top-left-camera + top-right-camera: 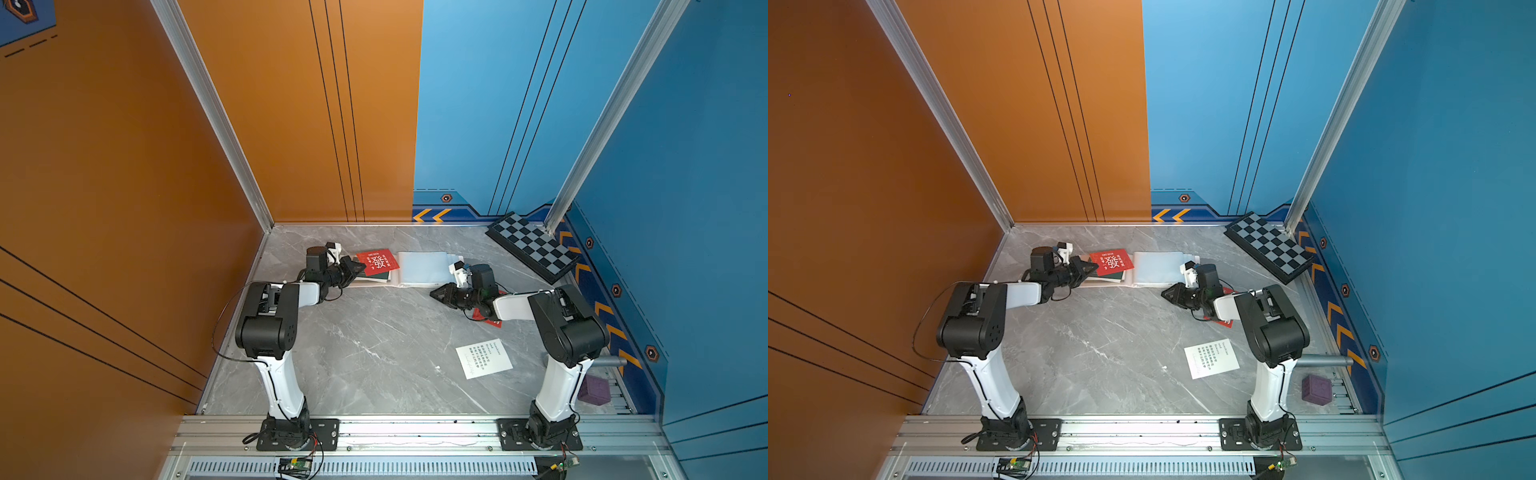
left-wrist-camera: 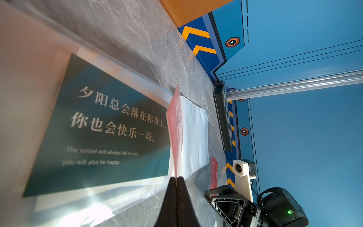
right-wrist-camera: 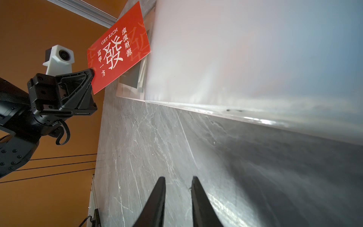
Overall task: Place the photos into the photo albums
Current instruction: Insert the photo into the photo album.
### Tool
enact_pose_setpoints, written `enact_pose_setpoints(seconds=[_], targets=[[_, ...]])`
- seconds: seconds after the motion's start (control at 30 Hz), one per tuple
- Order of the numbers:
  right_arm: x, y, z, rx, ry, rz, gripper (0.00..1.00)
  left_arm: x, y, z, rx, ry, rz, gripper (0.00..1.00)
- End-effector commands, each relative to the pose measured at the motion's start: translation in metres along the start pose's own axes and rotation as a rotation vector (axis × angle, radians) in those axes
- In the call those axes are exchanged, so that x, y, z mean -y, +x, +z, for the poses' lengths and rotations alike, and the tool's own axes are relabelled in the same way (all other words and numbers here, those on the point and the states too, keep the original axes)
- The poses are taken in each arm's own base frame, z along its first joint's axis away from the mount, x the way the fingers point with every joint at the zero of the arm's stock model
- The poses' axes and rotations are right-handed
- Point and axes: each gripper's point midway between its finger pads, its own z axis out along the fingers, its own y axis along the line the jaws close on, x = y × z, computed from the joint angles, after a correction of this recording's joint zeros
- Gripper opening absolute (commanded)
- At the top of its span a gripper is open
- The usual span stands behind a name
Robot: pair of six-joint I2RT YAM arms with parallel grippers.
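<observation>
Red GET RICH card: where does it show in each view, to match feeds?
Top view: red card far back, over the left half of the photo album.
Top view: same place.
Left wrist: edge-on, pinched by the left gripper.
Right wrist: face-on, text readable.
Shared landmark: the album's pale pages beside it.

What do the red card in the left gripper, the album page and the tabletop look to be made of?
Red card: probably thin card stock, semi-gloss; flat though pinched at one edge by the left gripper. Album page: clear bluish plastic film, with glare. Tabletop: smooth grey veined stone or stone-look laminate; cannot tell which.
</observation>
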Motion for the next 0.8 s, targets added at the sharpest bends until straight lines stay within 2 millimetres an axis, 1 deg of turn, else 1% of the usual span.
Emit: enact_pose_setpoints(seconds=[0.0,0.13,0.77], targets=[[0.003,0.001,0.005,-0.011,0.016,-0.018,0.26,0.01,-0.003,0.004,-0.006,0.029,0.036,0.0],[0.002,0.001,0.005,-0.011,0.013,-0.019,0.26,0.012,-0.003,0.002,-0.006,0.032,0.042,0.0],[0.003,0.003,0.006,-0.016,0.017,-0.017,0.26,0.003,0.013,0.0,-0.022,0.007,0.055,0.0]])
